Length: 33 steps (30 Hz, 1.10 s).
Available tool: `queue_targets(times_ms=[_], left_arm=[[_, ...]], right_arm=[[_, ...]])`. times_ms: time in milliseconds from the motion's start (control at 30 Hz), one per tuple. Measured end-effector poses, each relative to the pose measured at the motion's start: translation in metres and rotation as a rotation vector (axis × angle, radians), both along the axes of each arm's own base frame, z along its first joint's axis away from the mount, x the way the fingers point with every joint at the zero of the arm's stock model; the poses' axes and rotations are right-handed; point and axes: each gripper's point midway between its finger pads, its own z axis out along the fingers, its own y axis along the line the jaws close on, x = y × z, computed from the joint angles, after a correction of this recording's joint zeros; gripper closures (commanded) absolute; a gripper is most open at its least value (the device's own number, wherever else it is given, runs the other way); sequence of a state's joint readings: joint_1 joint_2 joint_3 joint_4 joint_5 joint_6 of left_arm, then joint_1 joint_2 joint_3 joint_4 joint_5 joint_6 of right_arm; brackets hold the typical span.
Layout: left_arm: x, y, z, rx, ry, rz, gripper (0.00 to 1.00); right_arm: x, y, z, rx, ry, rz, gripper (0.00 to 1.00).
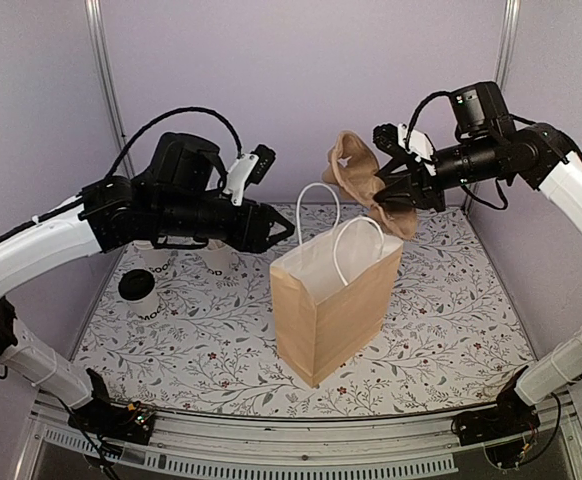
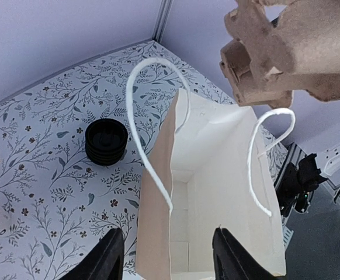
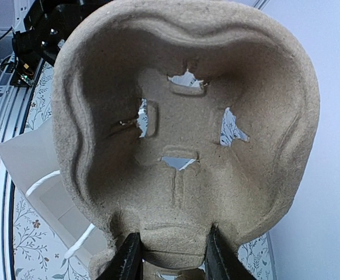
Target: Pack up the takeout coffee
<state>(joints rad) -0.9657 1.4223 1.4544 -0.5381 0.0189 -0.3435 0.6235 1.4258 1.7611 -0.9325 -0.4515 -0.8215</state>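
Your takeout coffee point(image 1: 139, 292) stands upright on the bench point(image 1: 451, 310) with its black lid on, far to the left in the top view and well apart from the paper bag point(image 1: 326, 300), which stands open at the middle. The left tool point(image 1: 283, 228) hangs just beside the bag's upper left rim, released, its jaws apart with nothing gripped between them. Its wrist view looks down into the bag past the 2 white handles point(image 2: 149, 122), and nothing shows inside as far as that view reaches. The right tool point(image 3: 171, 256) is clenched on the narrow middle of a pulp cup carrier point(image 1: 363, 175), held tilted in the air above the bag's far right corner and not yet inside it. What the coming move turns on is this: the left tool points right, toward the bag, while the coffee lies the opposite way, back along the left arm and lower, near its forearm. The left arm is much the nearer of the 2; the right is across the bag and occupied. The cup's long axis is vertical, so I judge you need a level approach from the side, closing on the wall below the lid. Do not confuse it with the stack of black lids point(image 2: 106, 142), which stands alone near the bag.
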Motion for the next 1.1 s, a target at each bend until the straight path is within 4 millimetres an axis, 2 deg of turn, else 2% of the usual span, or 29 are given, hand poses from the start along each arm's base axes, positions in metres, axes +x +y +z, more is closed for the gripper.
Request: queue_targets(times_ms=[133,267,433,567,667,833,967,1100], left_arm=[[-0.006,0.017,-0.003,-0.036,0.011,0.044,0.45],[-0.01,0.023,-0.015,-0.047,0.041,0.067,0.45],[-0.013,0.031,-0.037,-0.03,0.079,0.09,0.44],[-0.014,0.035,-0.043,-0.034,0.088,0.106,0.44],[-0.014,0.037,-0.043,-0.047,0.089,0.118,0.44],[-0.014,0.035,-0.045,-0.072,0.1,0.118,0.44],[-0.018,0.029,-0.05,-0.093,0.118,0.092,0.45],[-0.02,0.022,-0.041,-0.138,0.105,0.067,0.45]], right_arm=[[0.006,0.012,-0.012,-0.023,0.025,0.015,0.66],[-0.002,0.027,-0.023,-0.048,0.036,0.055,0.66],[-0.034,0.05,-0.027,-0.075,0.023,0.153,0.65],[-0.056,0.059,-0.033,-0.107,0.026,0.217,0.65],[-0.066,0.061,-0.038,-0.129,0.034,0.244,0.65],[-0.066,0.06,-0.048,-0.161,0.058,0.241,0.65],[-0.059,0.059,-0.051,-0.176,0.053,0.205,0.65],[-0.05,0.06,-0.047,-0.166,0.029,0.159,0.65]])
